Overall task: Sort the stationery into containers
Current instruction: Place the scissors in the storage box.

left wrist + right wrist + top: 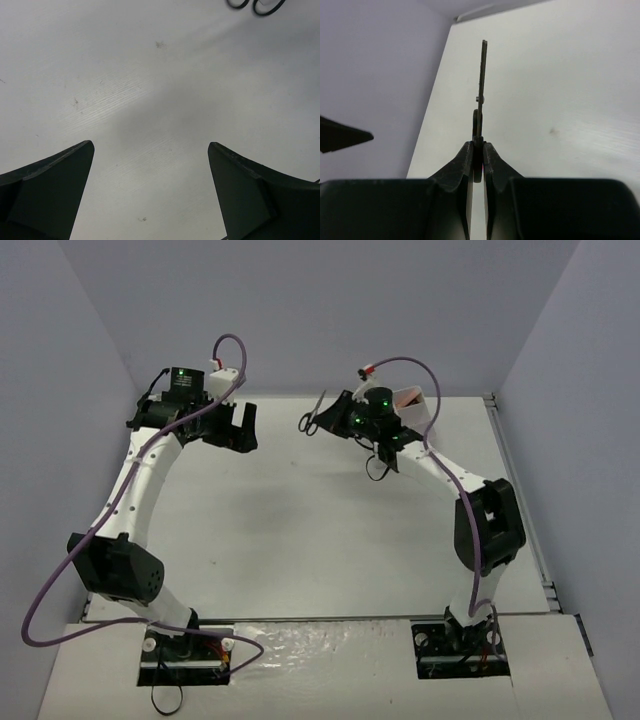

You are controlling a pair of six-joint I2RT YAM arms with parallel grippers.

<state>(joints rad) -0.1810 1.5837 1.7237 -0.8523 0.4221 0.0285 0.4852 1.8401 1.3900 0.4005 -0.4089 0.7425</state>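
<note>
1. Left hand (238, 427) is at the far left of the bench (300, 530). Its jaws are wide apart with nothing between them.
2. Left wrist view: both dark fingers (50, 190) are spread to the frame edges, with only bare white bench (150, 90) under the left hand (150, 145).
3. Right hand (338, 421) is at far centre, pointing left towards the left hand, and is clamped on the black scissors (311, 420).
4. Right wrist view: the right hand (478, 146) has its jaws pressed together on the scissors (482, 75), which are seen edge-on. The blade points straight away from the camera, over the far-centre part of the bench (560, 100).
5. The scissors sit between the two hands, nearer the right one and clear of the left. Their handle loops just show at the top edge of the left wrist view (255, 5).
6. The scissors hang well above the bench.
7. White container (428, 405) is at the far right, just behind the right wrist and mostly hidden. Something pinkish seems to be inside, but it is too small to be sure.
</note>
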